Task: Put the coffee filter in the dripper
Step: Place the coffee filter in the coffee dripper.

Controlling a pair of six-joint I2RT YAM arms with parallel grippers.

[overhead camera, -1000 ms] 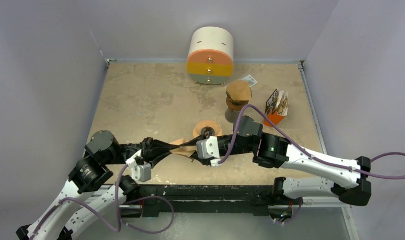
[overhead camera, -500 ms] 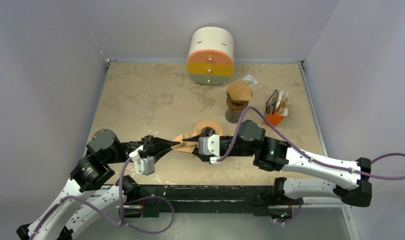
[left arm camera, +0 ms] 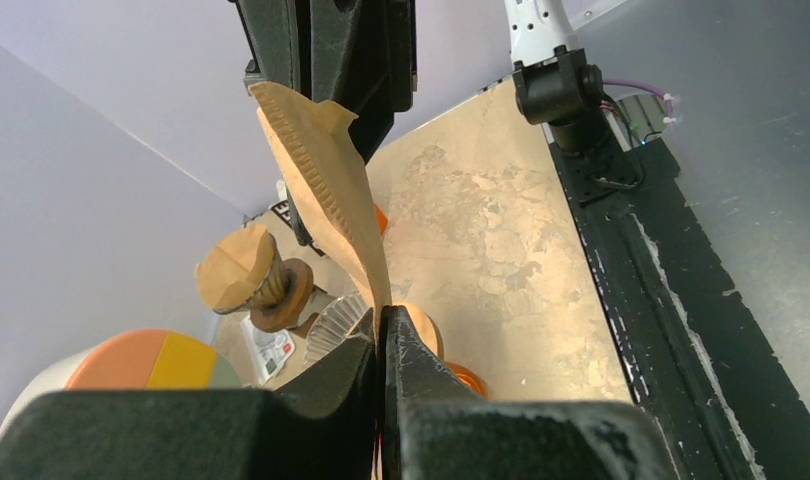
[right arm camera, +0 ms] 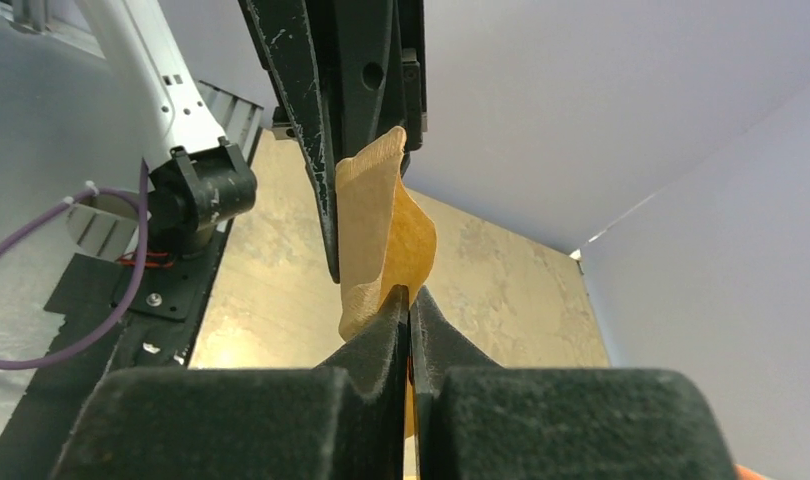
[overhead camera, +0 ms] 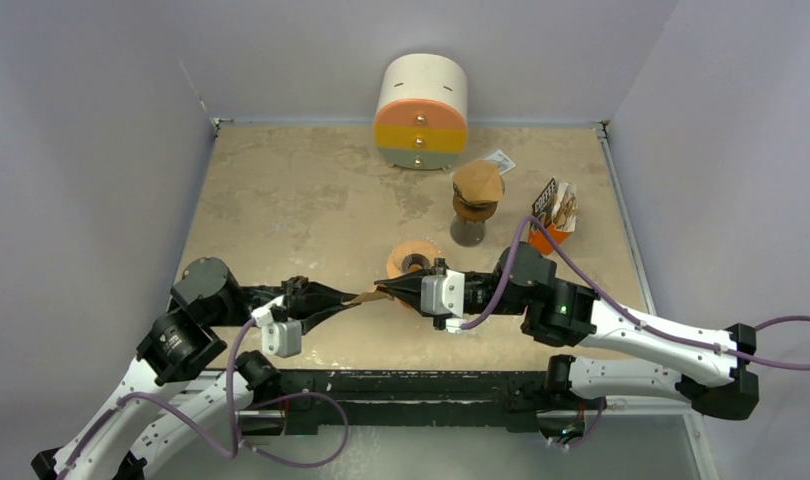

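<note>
A brown paper coffee filter hangs high above the table between my two grippers. My left gripper is shut on its left edge and my right gripper is shut on its right edge. In the left wrist view the filter rises from the closed tips of the left gripper. In the right wrist view the filter bulges open above the right gripper. The orange round dripper with a dark centre hole sits on the table just behind the filter, and also shows in the left wrist view.
A glass stand with a wooden collar and a brown paper top stands behind the dripper. An orange coffee bag is at the right, a small card behind it. A round drawer unit stands at the back wall.
My right gripper has drawn back to the right. The filter stays pinched between both and looks pulled out.
</note>
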